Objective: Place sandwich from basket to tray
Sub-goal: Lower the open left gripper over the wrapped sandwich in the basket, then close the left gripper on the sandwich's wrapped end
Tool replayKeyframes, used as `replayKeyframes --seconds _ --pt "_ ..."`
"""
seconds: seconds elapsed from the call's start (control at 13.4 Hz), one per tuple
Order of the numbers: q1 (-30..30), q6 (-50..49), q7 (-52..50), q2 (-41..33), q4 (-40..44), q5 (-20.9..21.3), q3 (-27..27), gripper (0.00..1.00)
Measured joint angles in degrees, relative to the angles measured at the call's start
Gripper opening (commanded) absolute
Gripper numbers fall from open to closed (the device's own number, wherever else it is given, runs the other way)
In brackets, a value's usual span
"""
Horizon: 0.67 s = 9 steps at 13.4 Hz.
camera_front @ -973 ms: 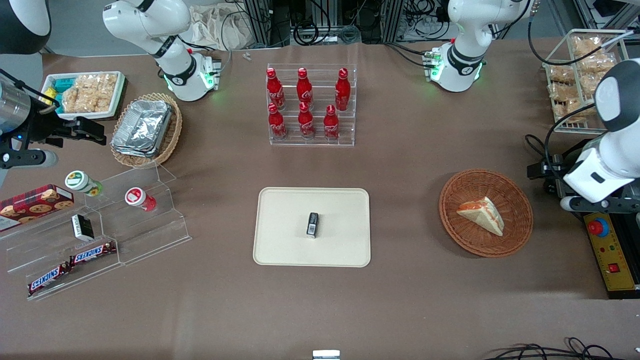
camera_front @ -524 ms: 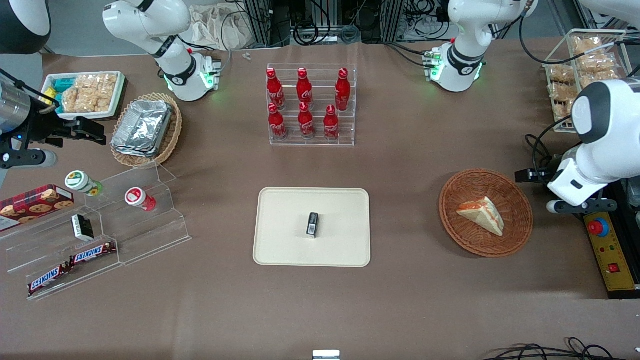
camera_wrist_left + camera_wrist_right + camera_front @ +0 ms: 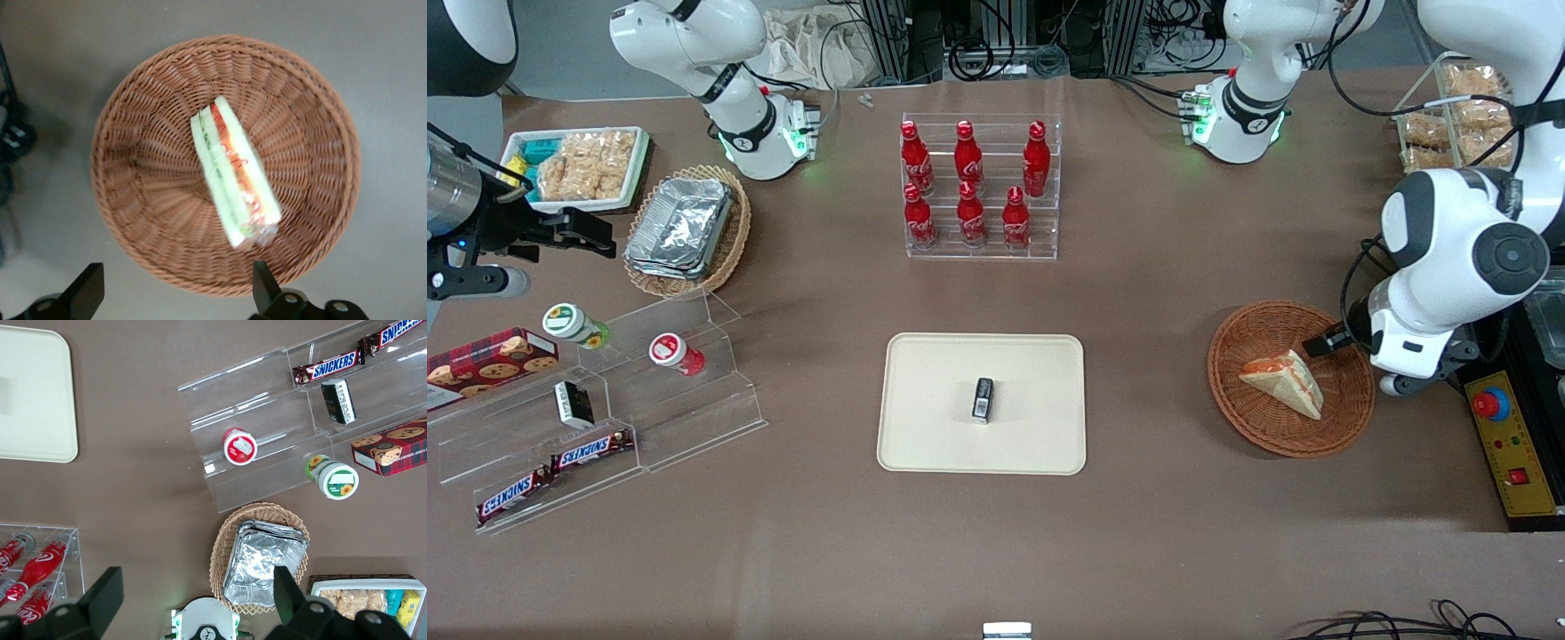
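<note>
tool over the basket, sandwich not yet touched

the sandwich point(image 3: 1282, 382) lies on its side in the round reddish-brown basket point(image 3: 1343, 409), toward the working arm's end of the worktop point(image 3: 1138, 533). the tool point(image 3: 175, 290) hangs above the basket rim with its two fingers point(image 3: 87, 288) spread wide apart and nothing between them; they are clear of the bread. in the left wrist view the wedge shows its red-orange and green filling along one edge. the cream tray point(image 3: 925, 436) sits well apart from the basket, near the worktop's middle, with a small dark object point(image 3: 983, 398) resting on it. a clear rack of red bottles point(image 3: 971, 187) stands farther from the front camera than the tray.
</note>
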Motion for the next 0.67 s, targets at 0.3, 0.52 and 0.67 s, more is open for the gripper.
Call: replayKeyframes --seconds 0.3,0.52,0.67 --pt "-0.01 5.15 -16.22 3.30 -0.78 -0.66 -0.17 1.00" --pt "0.00 9.02 -24.28 5.10 -1.34 -1.60 -0.17 1.00" --pt "0.00 11.10 -28.00 6.05 -1.50 -1.65 -0.17 1.00"
